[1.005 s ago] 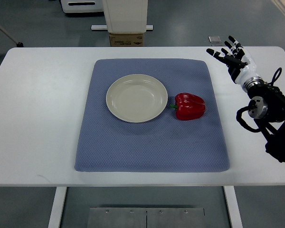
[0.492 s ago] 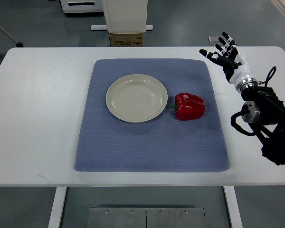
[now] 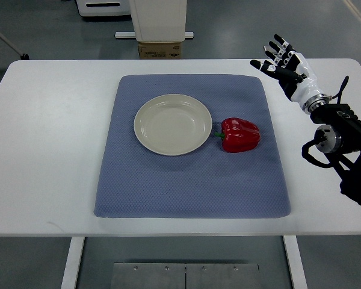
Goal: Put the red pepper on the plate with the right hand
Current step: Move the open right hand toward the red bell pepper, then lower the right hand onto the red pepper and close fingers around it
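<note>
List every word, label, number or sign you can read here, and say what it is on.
No text can be read.
The cardboard box beyond the table carries dark print, too blurred to read.
The small grey item on the floor shows no legible marks.
Plate, pepper, mat and right hand: no visible markings.

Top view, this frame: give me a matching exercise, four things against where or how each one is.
Things:
1. red pepper
2. plate
3. right robot hand
4. blue mat

Places or states:
A. empty, on the mat's left half
B. spread flat on the white table
C. open, over the table's far right corner
D. lying on the mat just right of the plate

Pairs: 1-D, 2-A, 3-C, 4-B
</note>
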### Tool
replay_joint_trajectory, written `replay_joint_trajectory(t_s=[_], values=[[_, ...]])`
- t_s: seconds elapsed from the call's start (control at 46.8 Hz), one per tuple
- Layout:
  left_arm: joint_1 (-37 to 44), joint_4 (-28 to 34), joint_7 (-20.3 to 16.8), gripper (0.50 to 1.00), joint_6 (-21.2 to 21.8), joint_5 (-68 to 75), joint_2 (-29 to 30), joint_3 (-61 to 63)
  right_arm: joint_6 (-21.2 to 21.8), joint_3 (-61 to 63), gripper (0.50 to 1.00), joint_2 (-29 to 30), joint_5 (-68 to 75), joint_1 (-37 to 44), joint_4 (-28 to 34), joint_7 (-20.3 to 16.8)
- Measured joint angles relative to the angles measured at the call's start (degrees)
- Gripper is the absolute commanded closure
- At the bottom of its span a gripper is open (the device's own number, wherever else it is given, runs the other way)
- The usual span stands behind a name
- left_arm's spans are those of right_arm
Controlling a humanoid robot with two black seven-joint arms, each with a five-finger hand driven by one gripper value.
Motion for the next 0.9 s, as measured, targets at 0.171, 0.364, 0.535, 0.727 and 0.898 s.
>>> replay_joint_trajectory(t_s=[0.171, 0.364, 0.535, 0.727, 0.898], values=[[0.00, 0.00, 0.04, 0.500, 0.00, 0.00, 0.00, 0.00, 1.20, -4.73, 0.500, -2.31, -0.04, 1.43, 0.91, -0.10], [0.00, 0.00, 0.05, 0.500, 0.00, 0.00, 0.00, 0.00, 1.85, -10.27, 0.500, -4.84, -0.88, 3.30, 5.04, 0.01], [-0.02, 0.00, 0.04, 0.500, 0.00, 0.00, 0.00, -0.01, 1.86, -15.18, 0.500, -5.94, -5.78, 5.17, 5.74, 0.34], [0.00, 0.00, -0.01, 0.500, 0.00, 0.00, 0.00, 0.00, 4.11, -18.11, 0.500, -7.82, -12.93, 6.18, 6.83, 1.14], [0.00, 0.00, -0.01, 0.500, 0.00, 0.00, 0.00, 0.00, 5.90, -22.42, 0.500, -11.60, -15.67, 8.99, 11.48, 1.44]])
